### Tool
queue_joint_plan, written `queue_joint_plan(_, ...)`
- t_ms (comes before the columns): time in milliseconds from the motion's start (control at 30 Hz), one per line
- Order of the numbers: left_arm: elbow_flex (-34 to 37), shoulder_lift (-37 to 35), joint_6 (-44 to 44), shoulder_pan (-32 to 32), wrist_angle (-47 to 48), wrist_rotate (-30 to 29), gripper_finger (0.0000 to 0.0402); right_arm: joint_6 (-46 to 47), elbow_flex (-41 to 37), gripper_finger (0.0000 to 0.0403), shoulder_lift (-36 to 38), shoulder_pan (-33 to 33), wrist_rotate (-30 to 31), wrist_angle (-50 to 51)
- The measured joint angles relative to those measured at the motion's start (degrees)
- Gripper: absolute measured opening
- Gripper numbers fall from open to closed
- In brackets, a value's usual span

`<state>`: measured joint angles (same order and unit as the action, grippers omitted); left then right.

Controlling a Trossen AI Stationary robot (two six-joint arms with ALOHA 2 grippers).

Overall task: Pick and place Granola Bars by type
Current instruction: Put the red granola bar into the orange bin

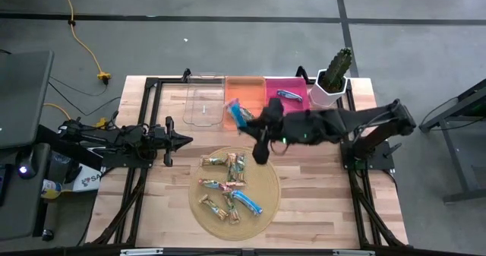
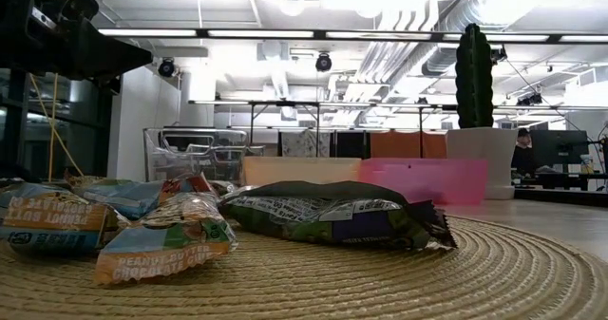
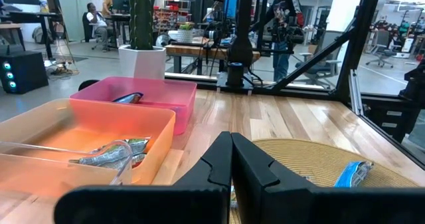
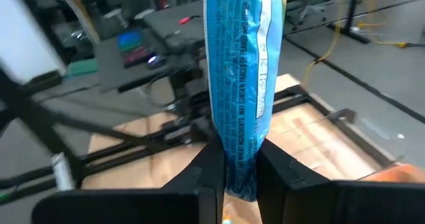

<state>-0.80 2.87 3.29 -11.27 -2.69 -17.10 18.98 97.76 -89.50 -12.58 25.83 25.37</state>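
My right gripper clamps the blue bar by its end, frame centre; light, crinkly foil, slippery.

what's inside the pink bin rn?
The pink bin holds one dark silver-purple bar, also visible from the left wrist. Its near wall hides part of the floor there.

Little print can be read. On the tan bar lying nearest the low camera, "PEANUT BUTTER" and, below it, what seems to be "CHOCOLATE CHIP" are printed in white on an orange band. On the blue bar beside it only blurred pale lettering is seen. Fine print and a stamped code run along the blue bar clamped in the right tool, but neither can be made out.
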Motion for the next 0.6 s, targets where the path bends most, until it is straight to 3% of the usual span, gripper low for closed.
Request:
queue_joint_plan(200,0.0,0.0,0.0,0.0,0.0,0.0,0.0001,3.7,0.0,0.0051,-0.6,7.9,-4.2,-0.5)
queue_joint_plan(467,0.0,0.0,0.0,0.0,0.0,0.0,0.0001,15.5,0.0,0.0047,-4.2,19.1,-2.4,2.9)
queue_joint_plan(600,0.0,0.0,0.0,0.0,0.0,0.0,0.0001,19.0,0.0,0.0048,-7.6,24.6,-7.3,5.1)
